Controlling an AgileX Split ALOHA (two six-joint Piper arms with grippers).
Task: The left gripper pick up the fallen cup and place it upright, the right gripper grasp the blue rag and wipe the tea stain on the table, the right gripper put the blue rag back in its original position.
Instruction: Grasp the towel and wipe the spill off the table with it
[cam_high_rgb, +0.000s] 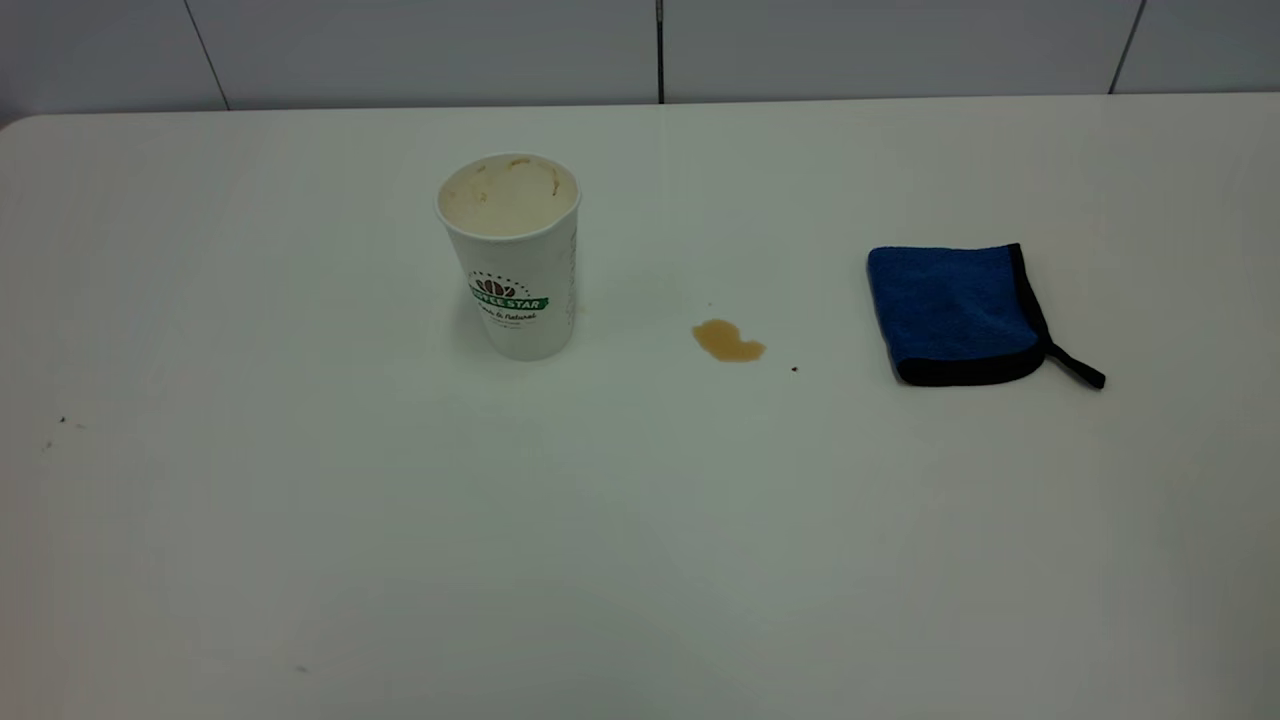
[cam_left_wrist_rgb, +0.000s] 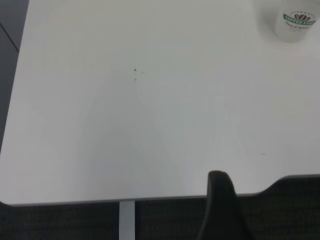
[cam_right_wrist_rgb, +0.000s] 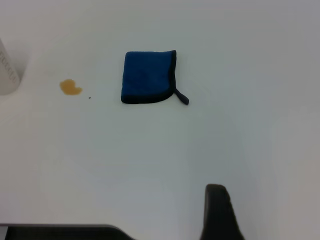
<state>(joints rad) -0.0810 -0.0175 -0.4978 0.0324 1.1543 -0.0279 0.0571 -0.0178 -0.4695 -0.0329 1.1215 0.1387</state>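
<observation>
The white paper cup (cam_high_rgb: 512, 255) with the green Coffee Star logo stands upright on the white table (cam_high_rgb: 300, 520), left of centre. It also shows in the left wrist view (cam_left_wrist_rgb: 295, 22) and at the edge of the right wrist view (cam_right_wrist_rgb: 6, 70). The light-brown tea stain (cam_high_rgb: 727, 341) lies between the cup and the blue rag (cam_high_rgb: 955, 313). The rag lies flat at the right with its black loop tail pointing right. Stain (cam_right_wrist_rgb: 70, 87) and rag (cam_right_wrist_rgb: 148, 77) also show in the right wrist view. Neither gripper is in the exterior view. Only a dark part of the left gripper (cam_left_wrist_rgb: 218, 200) and of the right gripper (cam_right_wrist_rgb: 216, 210) shows, both far back from the objects.
A tiny dark speck (cam_high_rgb: 795, 369) lies just right of the stain, and a few more specks (cam_high_rgb: 62, 421) lie at the far left. A grey panelled wall (cam_high_rgb: 660, 50) runs behind the table's far edge. The table's near edge (cam_left_wrist_rgb: 100, 201) shows in the left wrist view.
</observation>
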